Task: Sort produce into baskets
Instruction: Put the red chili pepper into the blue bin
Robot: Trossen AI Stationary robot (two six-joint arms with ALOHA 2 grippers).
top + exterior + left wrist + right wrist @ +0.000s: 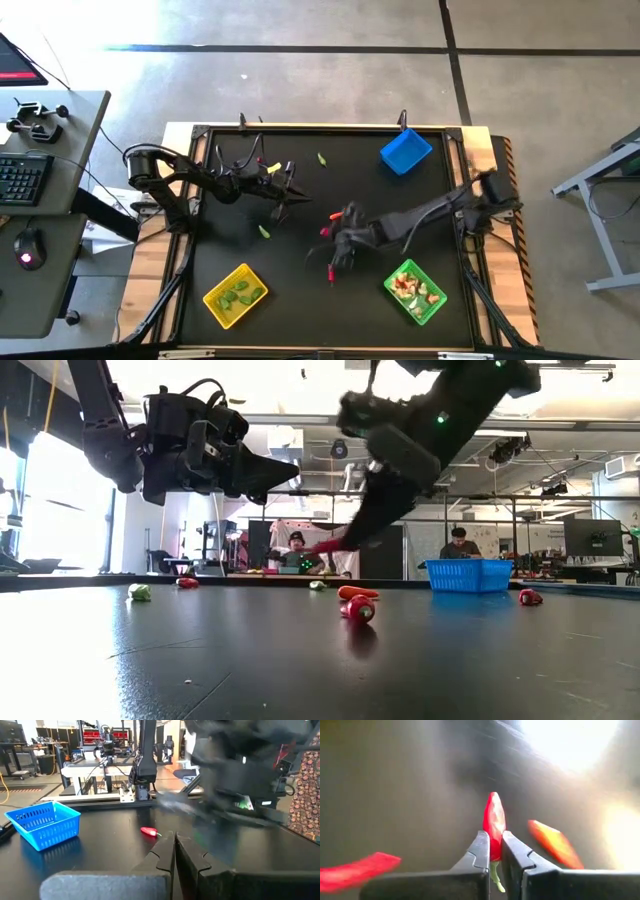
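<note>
My right gripper [492, 845] is shut on a thin red chili [494, 822] above the middle of the black table [300, 290]; the low view shows that gripper [335, 543] raised off the surface. My left gripper [290, 197] hovers shut and empty over the table's left half, its fingers [175, 842] pointing level. More red pieces [331, 270] and green pods [264, 231] lie loose on the table. The yellow basket [236, 295] stands near left, the green basket [415, 291] near right and the blue basket [405, 151] far right. My right gripper pinches the red chili's stem end [494, 851] between its two fingers, with the green stem [496, 877] lying back between them. The fingers slant down from the table's right side and lie along the chili. The chili sticks out past the fingertips, lifted clear of the table.
Below the right gripper lie an orange piece [358, 593] and a red piece [360, 610]. Another red piece [148, 831] lies ahead of the left gripper. A desk with a keyboard [22, 178] stands off the table's left. People sit in the room behind [459, 543].
</note>
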